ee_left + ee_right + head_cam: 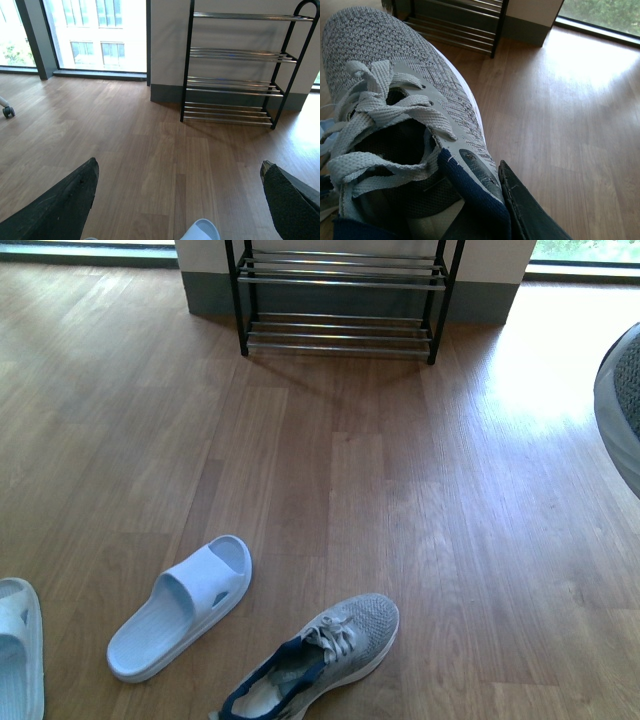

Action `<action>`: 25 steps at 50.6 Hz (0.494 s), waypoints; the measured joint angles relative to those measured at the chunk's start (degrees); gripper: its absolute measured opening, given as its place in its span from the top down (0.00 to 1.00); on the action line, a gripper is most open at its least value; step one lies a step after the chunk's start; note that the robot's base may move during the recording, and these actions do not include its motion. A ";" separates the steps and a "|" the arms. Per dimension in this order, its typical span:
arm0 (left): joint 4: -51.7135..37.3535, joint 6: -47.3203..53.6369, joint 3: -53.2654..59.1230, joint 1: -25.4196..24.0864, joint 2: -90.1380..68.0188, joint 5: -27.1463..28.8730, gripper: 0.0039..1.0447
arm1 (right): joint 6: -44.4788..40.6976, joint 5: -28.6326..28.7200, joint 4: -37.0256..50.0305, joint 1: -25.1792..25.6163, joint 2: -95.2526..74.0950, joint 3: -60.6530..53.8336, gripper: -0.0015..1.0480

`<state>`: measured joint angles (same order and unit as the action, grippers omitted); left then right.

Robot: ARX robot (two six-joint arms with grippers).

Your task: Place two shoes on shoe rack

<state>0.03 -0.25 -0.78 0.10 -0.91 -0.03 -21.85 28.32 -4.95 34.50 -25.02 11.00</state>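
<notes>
With my right tool [492, 200] clamped on the first shoe [395, 75], held up at right, I judge this the carry step: next, reach the far rack [340, 280] and land it flat; left tool [178, 170] apart, empty; second shoe [320, 655] on the near floor.

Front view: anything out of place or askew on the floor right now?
Nothing spilled or damaged. The grey sneaker lies angled on the floor beside a blue slipper; its mate is in the right tool. The shoe rack stands straight.
</notes>
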 joint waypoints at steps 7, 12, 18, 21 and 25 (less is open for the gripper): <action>0.00 0.00 0.00 0.00 0.00 0.02 0.09 | 0.00 -0.11 0.00 0.00 0.02 0.00 0.99; -0.02 0.00 0.00 0.00 0.00 0.04 0.09 | 0.00 -0.33 0.00 0.00 0.07 0.00 0.99; 0.00 0.00 0.00 0.00 0.00 0.20 0.09 | 0.00 0.07 0.00 0.00 0.13 -0.02 0.99; 0.00 0.00 0.00 0.00 0.00 0.20 0.09 | 0.02 0.17 0.00 -0.02 0.11 -0.02 0.99; 0.00 0.00 0.00 0.00 0.00 -0.04 0.09 | 0.00 -0.11 0.00 -0.02 0.04 -0.02 0.99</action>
<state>0.03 -0.25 -0.78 0.10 -0.91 -0.08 -21.85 28.21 -4.95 34.48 -24.97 10.98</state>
